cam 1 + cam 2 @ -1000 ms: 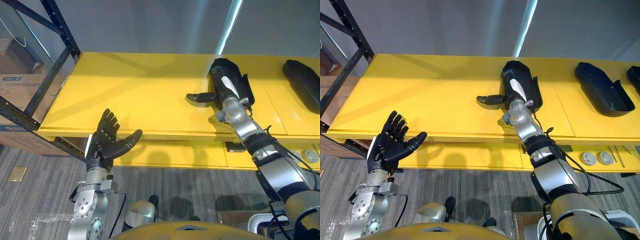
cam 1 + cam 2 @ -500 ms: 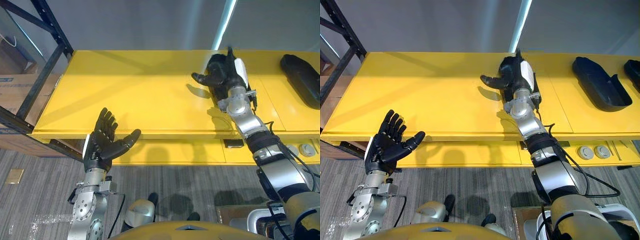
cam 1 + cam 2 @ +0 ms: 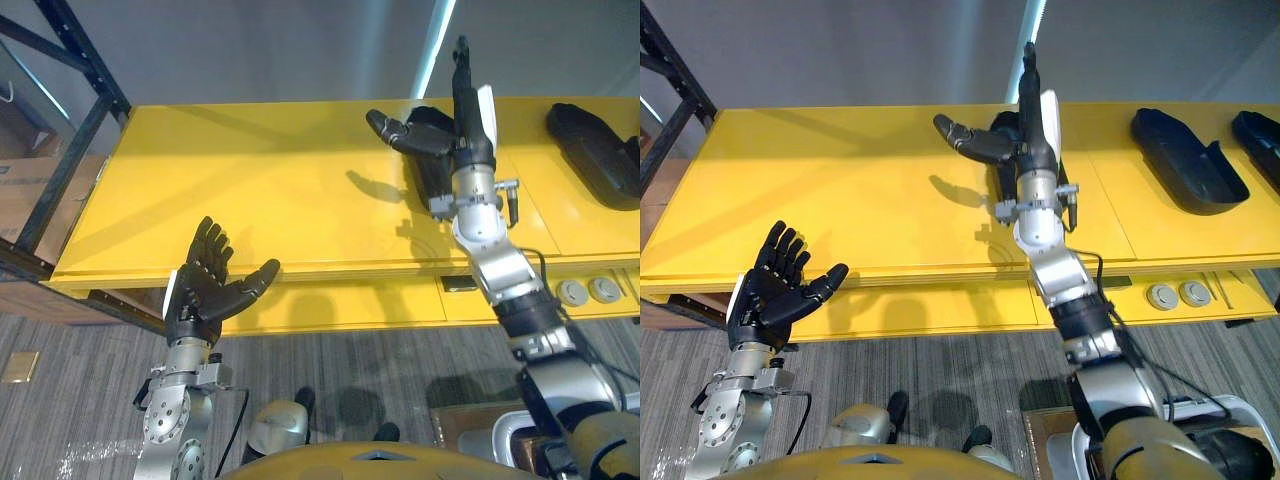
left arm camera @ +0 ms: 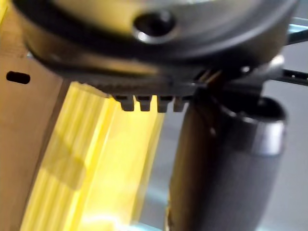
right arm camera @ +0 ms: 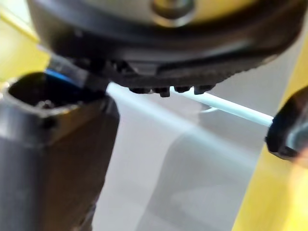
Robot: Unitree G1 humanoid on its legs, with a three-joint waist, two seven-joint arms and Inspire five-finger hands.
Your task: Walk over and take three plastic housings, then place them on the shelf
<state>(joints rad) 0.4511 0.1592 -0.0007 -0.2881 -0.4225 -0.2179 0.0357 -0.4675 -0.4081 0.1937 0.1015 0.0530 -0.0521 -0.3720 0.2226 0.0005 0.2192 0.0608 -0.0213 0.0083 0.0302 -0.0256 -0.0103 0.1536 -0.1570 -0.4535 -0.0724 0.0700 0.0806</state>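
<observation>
Three black plastic housings lie on the yellow counter (image 3: 840, 190), each a long, smooth, moulded shell with rounded ends. The nearest housing (image 3: 428, 165) is partly hidden behind the right arm; its long axis runs away from the counter's front edge. The middle housing (image 3: 1185, 160) lies well to the right. It runs diagonally from far-left to near-right, with its hollow side facing up. The third housing (image 3: 1262, 135) sits at the right edge of the view, just beyond the middle one and on much the same slant.

The right robot hand (image 3: 1033, 140) stands upright above the counter in front of the nearest housing. Its fingers are straight and point up, its thumb juts out to the left, and it holds nothing. The left robot hand (image 3: 770, 295) hovers before the counter's front edge, palm facing inward, fingers spread and relaxed, also empty.

The counter's top is flat and glossy. A dark metal rack (image 3: 60, 120) stands at its left end, and grey carpet (image 3: 940, 370) covers the floor below.
</observation>
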